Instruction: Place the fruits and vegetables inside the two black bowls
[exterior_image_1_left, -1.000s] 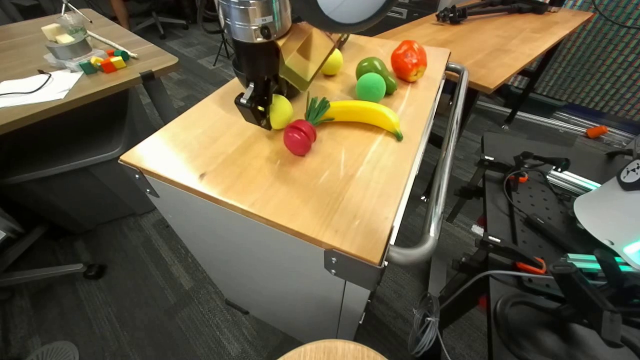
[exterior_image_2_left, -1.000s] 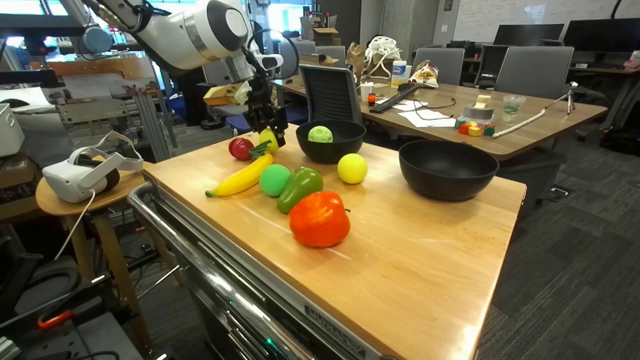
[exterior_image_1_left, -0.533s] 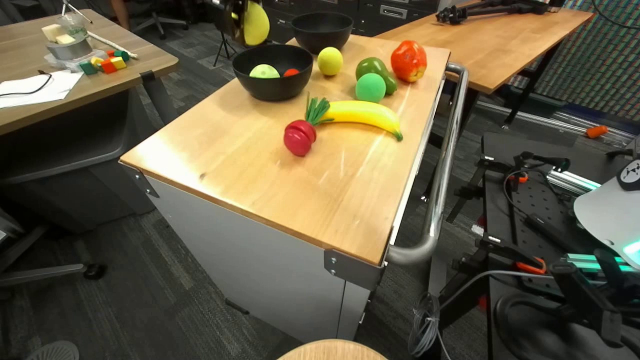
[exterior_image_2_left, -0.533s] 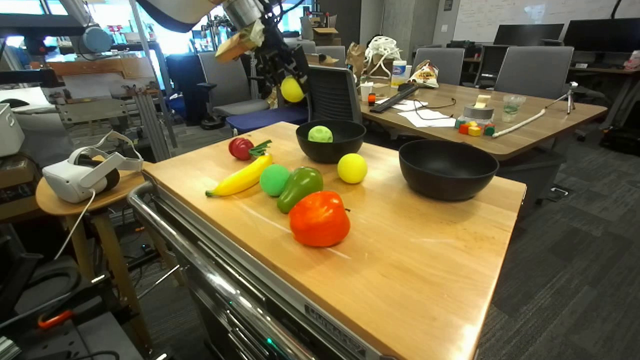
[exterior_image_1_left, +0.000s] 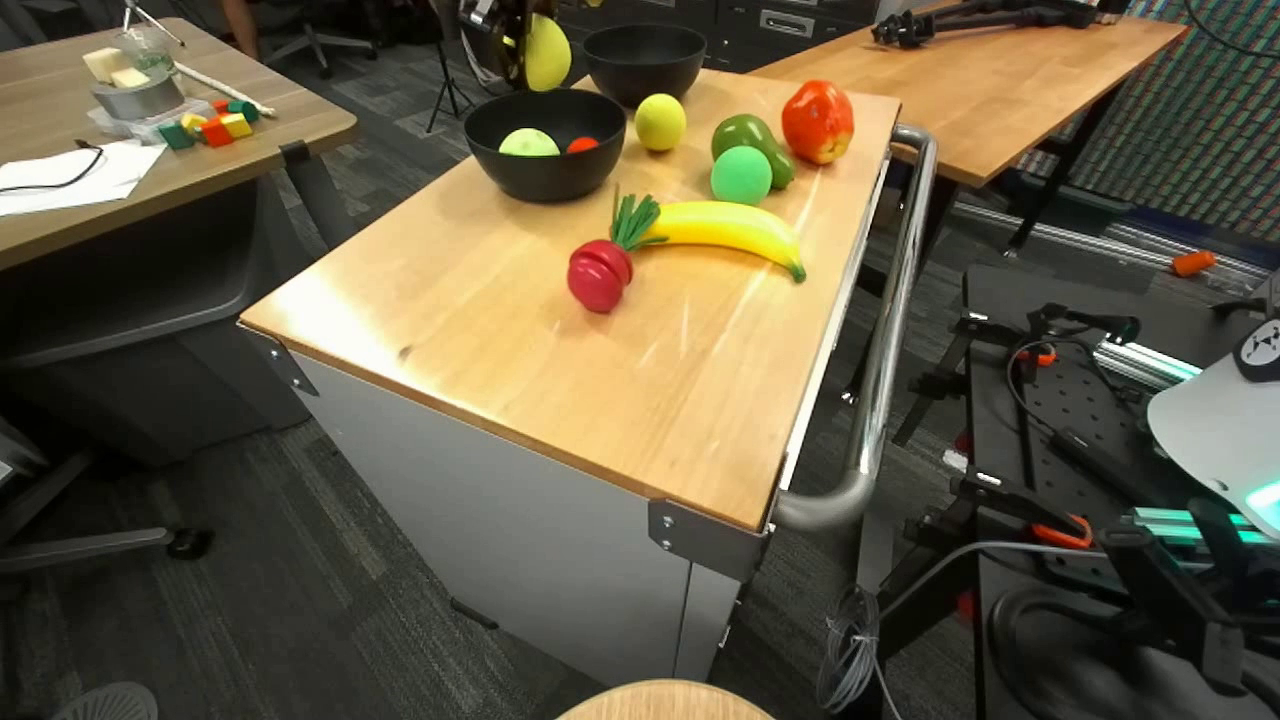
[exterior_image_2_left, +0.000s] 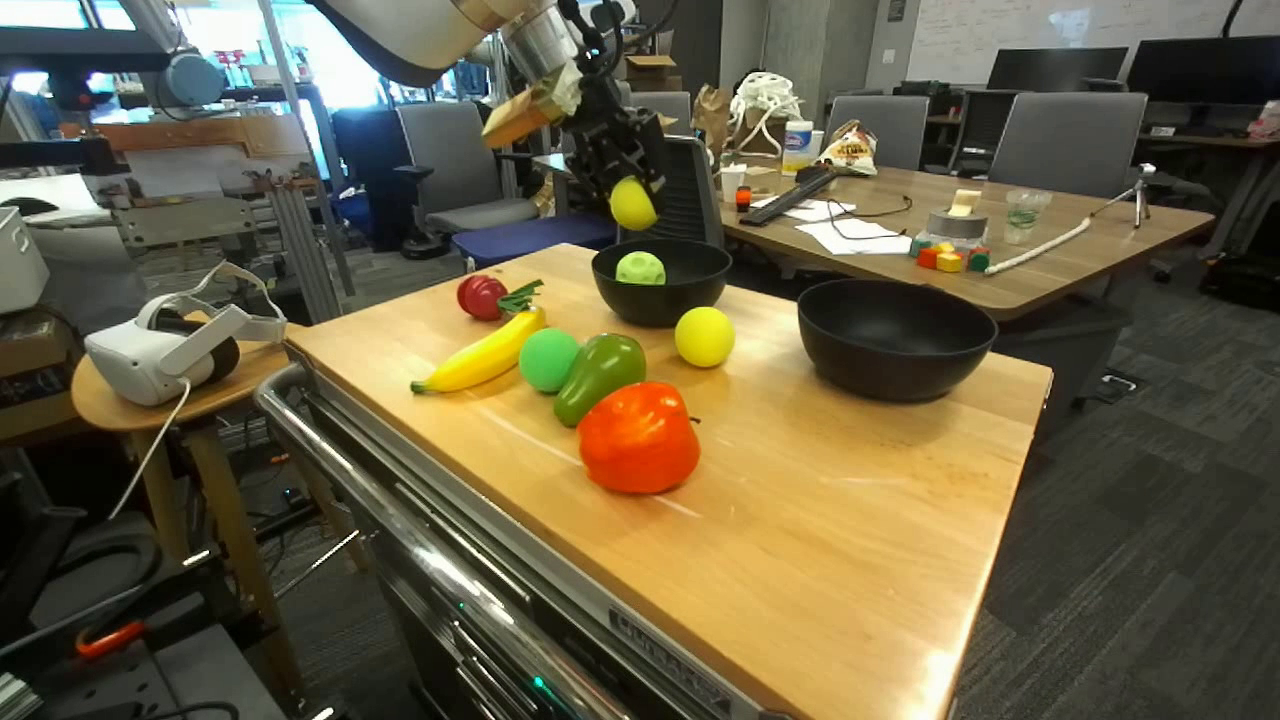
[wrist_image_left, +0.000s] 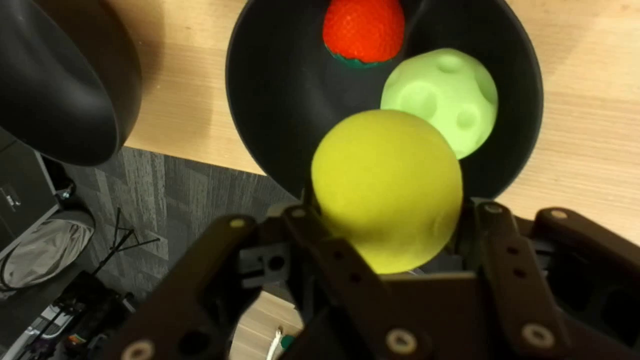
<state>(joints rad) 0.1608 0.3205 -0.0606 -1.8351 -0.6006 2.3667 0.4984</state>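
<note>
In the wrist view, the gripper (wrist_image_left: 387, 204) holds a rounded yellow piece (wrist_image_left: 387, 185) at the middle of the frame, pressing it from left and right. In an exterior view, this piece appears in the air at the upper middle of the frame, just above the smaller-looking black bowl (exterior_image_2_left: 665, 307). In this bowl lie a dented pale green ball (wrist_image_left: 445, 95) and a red strawberry (wrist_image_left: 364, 30), near each other. The other black bowl (exterior_image_2_left: 897, 350) stands upright at the right of the same frame. Between these 2 bowls and a little lower in the frame, a yellow ball (exterior_image_2_left: 705, 337) rests on the wooden tabletop (exterior_image_2_left: 850, 540). To the left are a red radish (exterior_image_2_left: 481, 298) and a banana (exterior_image_2_left: 482, 352), near each other; whether they touch, I cannot tell. To the right of the banana come a bright green ball (exterior_image_2_left: 548, 360), a dark green avocado (exterior_image_2_left: 603, 376) and a red pepper (exterior_image_2_left: 640, 440), close together. At the far left of the frame, a white headset (exterior_image_2_left: 148, 357) lies on a round stool (exterior_image_2_left: 102, 408).
</note>
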